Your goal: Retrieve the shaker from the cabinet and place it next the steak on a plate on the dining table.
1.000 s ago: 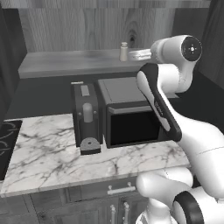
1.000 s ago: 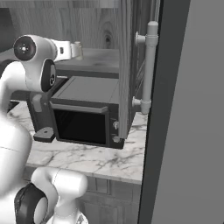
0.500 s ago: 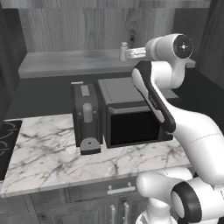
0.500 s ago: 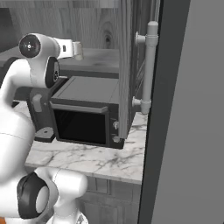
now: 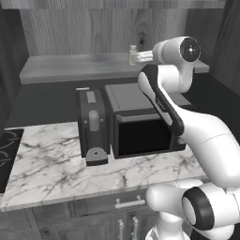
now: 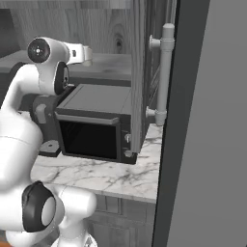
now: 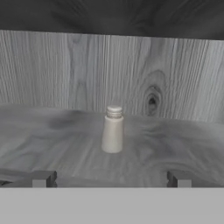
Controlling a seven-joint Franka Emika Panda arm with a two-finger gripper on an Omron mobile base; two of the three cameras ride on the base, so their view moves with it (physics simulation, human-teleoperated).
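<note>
In the left base view I see a black stovetop (image 5: 5, 154) at the far left edge, set into the marble table (image 5: 61, 176). Right of it, mid-frame, a dark coffee machine (image 5: 93, 126) stands on the table, and just beside that a black microwave (image 5: 140, 119). Above them, across the upper part of the frame, runs the pale shelf of the cabinet (image 5: 70, 68), backed by dark wood grain. The shaker (image 5: 132, 55) stands upright on that shelf, upper centre of the frame, and the hand (image 5: 138, 58) reaches in from its right, level with it and very close; I cannot tell from this angle whether they touch.

In the right base view the arm rises along the left side of the frame, the hand (image 6: 87, 54) in the upper left over the shelf. The microwave (image 6: 94, 123) sits centre-left below it. A cabinet door (image 6: 139, 72) stands edge-on at centre, with a pale bar handle (image 6: 164, 72) right of it, and a flat grey panel (image 6: 207, 125) takes up the right of the frame.

In the hand view, the shaker (image 7: 113, 129) stands upright at centre frame on the shelf board, in front of the knotted back wall. The two fingertips (image 7: 41, 178) sit at the lower left and lower right, spread wide. The shaker lies beyond them, not between them. The hand is released and grasps nothing.
</note>
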